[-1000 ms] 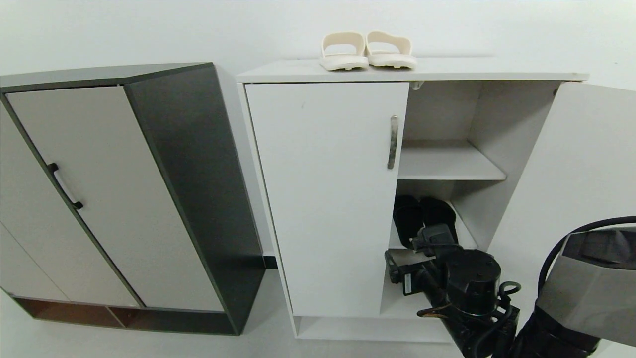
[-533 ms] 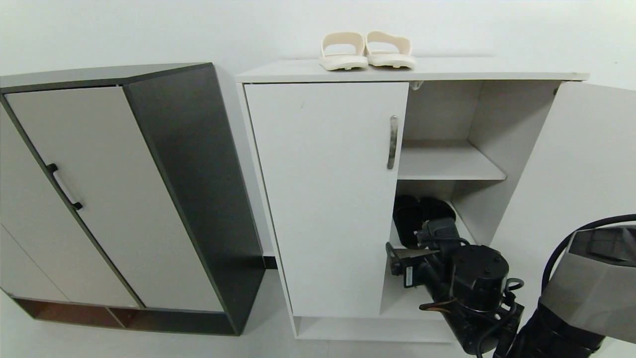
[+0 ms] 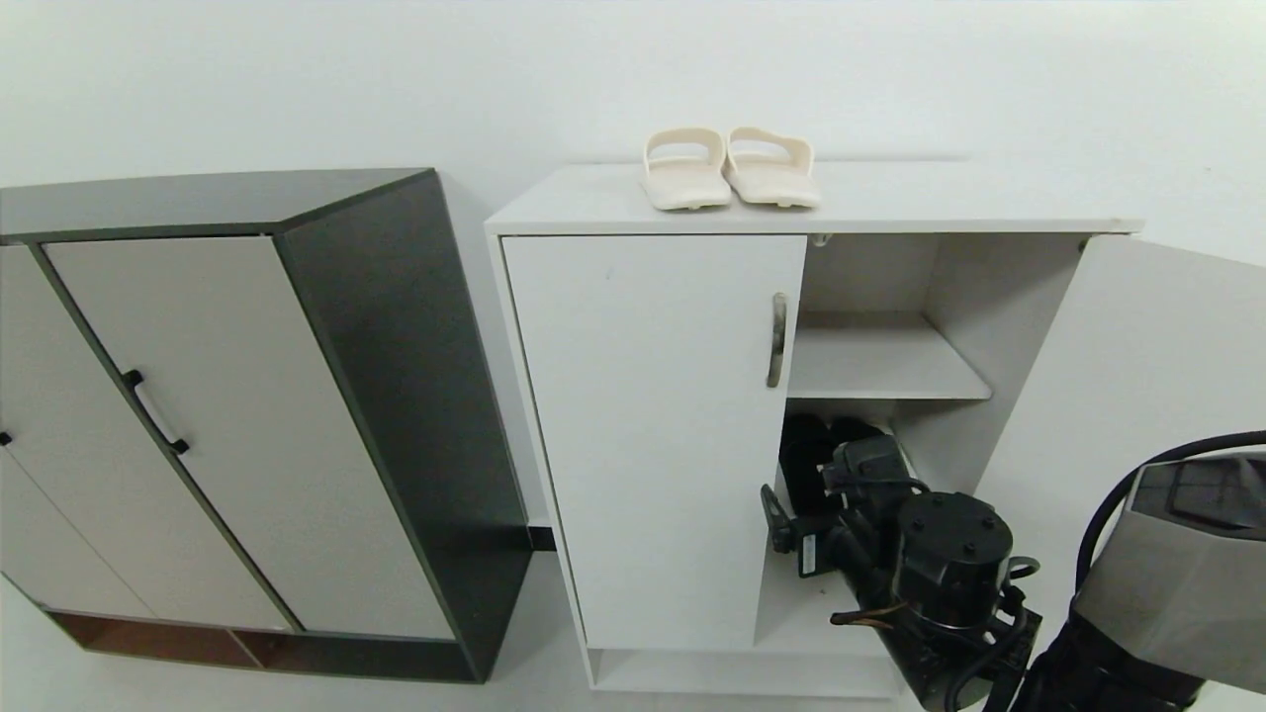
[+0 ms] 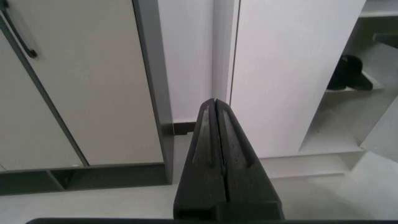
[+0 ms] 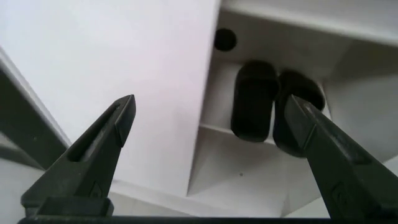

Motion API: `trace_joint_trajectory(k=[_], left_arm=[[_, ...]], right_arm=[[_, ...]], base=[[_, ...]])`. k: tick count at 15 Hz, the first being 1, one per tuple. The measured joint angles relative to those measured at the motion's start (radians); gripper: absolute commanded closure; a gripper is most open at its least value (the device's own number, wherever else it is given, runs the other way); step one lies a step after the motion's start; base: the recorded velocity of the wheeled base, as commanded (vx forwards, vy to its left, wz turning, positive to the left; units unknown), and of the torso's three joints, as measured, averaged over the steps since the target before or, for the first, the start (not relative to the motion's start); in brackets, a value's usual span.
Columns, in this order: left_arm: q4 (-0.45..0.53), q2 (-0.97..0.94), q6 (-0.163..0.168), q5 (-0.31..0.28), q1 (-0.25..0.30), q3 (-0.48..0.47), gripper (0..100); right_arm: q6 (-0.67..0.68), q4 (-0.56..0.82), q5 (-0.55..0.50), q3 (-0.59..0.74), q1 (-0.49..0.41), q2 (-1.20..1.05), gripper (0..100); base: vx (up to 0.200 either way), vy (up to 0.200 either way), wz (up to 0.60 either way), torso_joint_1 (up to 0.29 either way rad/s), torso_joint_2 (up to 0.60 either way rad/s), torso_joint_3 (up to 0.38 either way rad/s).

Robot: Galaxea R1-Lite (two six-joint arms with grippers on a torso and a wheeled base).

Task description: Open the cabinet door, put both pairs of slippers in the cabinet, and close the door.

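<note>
The cabinet (image 3: pixel 653 445) is plain white throughout, with a dull silver handle (image 3: pixel 776 339); the cream slippers (image 3: pixel 730 168) at twelve o'clock on its top are unpatterned, and the black slippers (image 3: pixel 803 445) at four o'clock inside it are plain too. The second cabinet (image 3: pixel 396 396) at nine o'clock has a charcoal body, pale grey doors and a black handle (image 3: pixel 155 412). The left gripper (image 4: pixel 214 109) and right gripper (image 5: pixel 210 102) are matt black.

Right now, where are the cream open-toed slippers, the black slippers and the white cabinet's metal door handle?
cream open-toed slippers (image 3: pixel 684 163): head view, strap of left slipper
black slippers (image 5: pixel 254 109): right wrist view, top of one slipper
metal door handle (image 3: pixel 776 339): head view, middle of bar
</note>
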Motion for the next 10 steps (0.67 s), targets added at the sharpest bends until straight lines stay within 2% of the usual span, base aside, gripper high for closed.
trace_joint_trajectory(k=[10], left_arm=[[0.0,0.0,0.0,0.0,0.0,0.0,100]], right_arm=[[-0.001,-0.007,0.0,0.014,0.001,-0.007,0]], base=[[0.0,0.0,0.0,0.15,-0.47,-0.325]])
